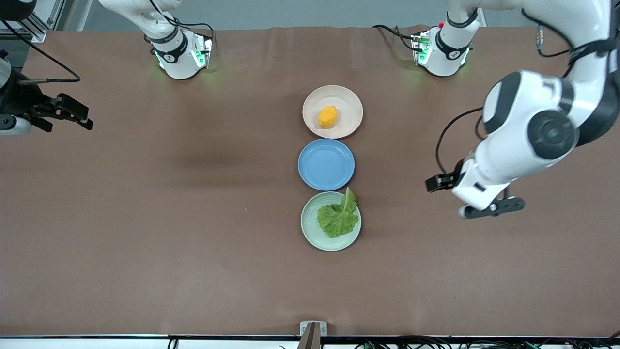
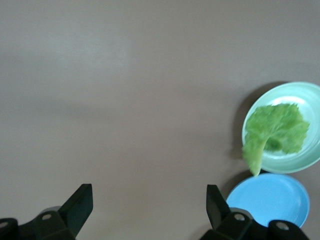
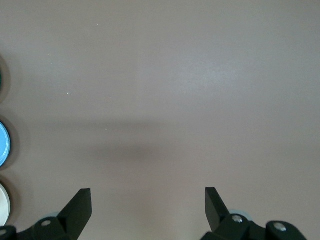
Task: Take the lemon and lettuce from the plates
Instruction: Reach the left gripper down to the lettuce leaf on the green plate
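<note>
With both grippers spread wide over bare bench, the left gripper (image 2: 147, 210) should descend squarely over the lettuce (image 1: 338, 216) on the mint plate (image 1: 310, 228), nearer the camera than the cream-plated lemon (image 1: 328, 117), while the right gripper (image 3: 147, 207) waits.

The tabletop (image 1: 145, 218) is plain matte brown. A yellow-orange lemon (image 1: 328, 117) lies on a beige-cream plate (image 1: 346, 99); a bright green lettuce (image 1: 338, 216) leaf with a paler rib lies on a pale mint plate (image 1: 310, 228). The middle plate (image 1: 326, 164) is sky blue. Both arms are white with black joints; each tool has black fingers (image 2: 76, 206).
</note>
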`<state>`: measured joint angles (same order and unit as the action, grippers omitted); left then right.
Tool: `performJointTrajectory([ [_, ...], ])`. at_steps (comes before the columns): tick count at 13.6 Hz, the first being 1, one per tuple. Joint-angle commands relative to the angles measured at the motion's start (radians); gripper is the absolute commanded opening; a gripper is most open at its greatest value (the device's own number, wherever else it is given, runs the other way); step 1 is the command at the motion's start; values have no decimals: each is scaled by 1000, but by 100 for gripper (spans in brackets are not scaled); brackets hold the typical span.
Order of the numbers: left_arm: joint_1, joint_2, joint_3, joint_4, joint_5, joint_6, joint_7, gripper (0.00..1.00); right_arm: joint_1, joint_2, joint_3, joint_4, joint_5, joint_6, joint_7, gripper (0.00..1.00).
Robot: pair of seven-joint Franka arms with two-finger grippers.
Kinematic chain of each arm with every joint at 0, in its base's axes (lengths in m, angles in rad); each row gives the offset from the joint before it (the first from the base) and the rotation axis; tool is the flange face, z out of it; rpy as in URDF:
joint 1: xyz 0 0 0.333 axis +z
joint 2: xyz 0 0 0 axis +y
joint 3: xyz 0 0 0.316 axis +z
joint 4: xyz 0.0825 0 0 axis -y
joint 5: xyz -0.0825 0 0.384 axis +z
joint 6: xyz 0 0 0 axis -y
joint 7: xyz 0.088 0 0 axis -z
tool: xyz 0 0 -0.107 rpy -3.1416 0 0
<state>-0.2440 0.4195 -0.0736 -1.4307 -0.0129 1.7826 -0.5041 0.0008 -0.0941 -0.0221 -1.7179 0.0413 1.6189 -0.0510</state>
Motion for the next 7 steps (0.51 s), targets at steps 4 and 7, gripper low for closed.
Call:
performJointTrajectory([
  [4, -116, 129, 3, 50, -13, 233, -406, 100, 4, 36, -9, 29, -4, -11, 0, 100],
  [7, -168, 172, 3, 53, -44, 300, -581, 100, 2, 71, -10, 34, -4, -10, -4, 100],
])
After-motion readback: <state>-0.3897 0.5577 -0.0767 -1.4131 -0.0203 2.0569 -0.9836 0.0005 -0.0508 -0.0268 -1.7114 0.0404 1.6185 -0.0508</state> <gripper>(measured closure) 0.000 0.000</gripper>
